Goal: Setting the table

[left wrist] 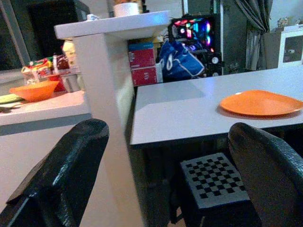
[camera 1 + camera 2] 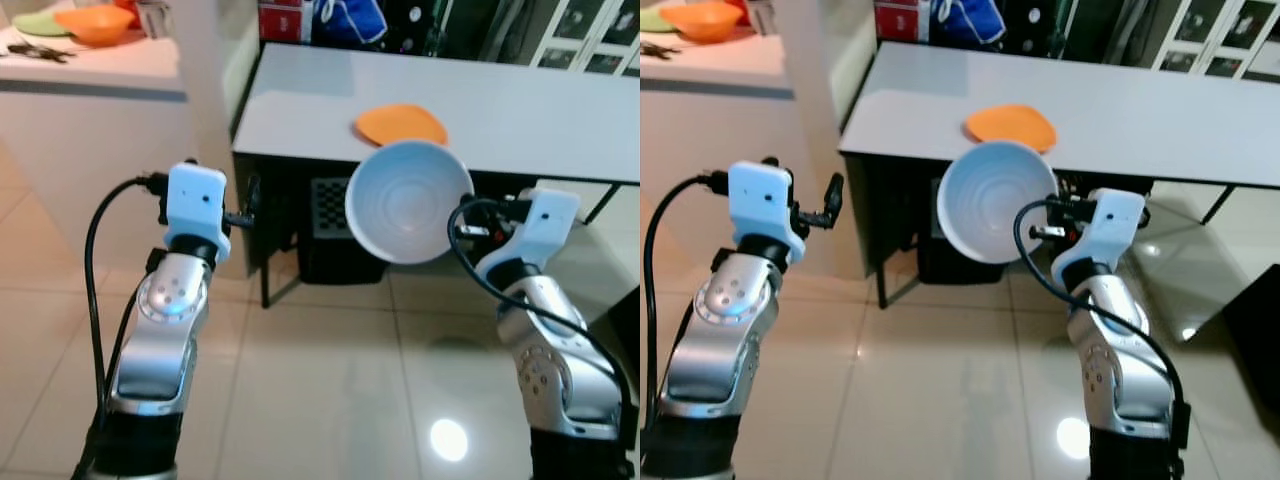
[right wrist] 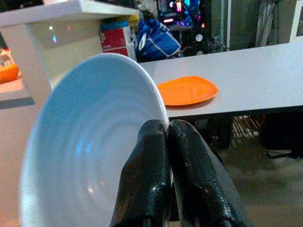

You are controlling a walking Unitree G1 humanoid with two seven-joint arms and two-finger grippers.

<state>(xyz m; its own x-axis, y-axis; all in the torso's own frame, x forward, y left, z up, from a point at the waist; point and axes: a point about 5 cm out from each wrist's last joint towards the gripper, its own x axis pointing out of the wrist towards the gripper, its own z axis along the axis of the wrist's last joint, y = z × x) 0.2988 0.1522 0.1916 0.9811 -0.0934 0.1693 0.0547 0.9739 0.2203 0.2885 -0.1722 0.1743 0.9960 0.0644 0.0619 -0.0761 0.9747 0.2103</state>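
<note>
My right gripper (image 3: 166,135) is shut on the rim of a pale blue bowl (image 2: 405,200), which tilts with its inside toward me, in the air in front of the table's near edge. An orange plate (image 2: 401,125) lies on the grey table (image 2: 520,110) just behind the bowl. My left gripper (image 2: 250,205) is raised to the left of the table's corner, open, with nothing between its fingers (image 1: 71,165).
A white counter (image 2: 100,70) at the left carries an orange bowl (image 2: 95,22) and a green dish. A black checkered crate (image 2: 330,215) sits under the table. A white pillar stands between counter and table. Glossy tiled floor (image 2: 330,390) lies below me.
</note>
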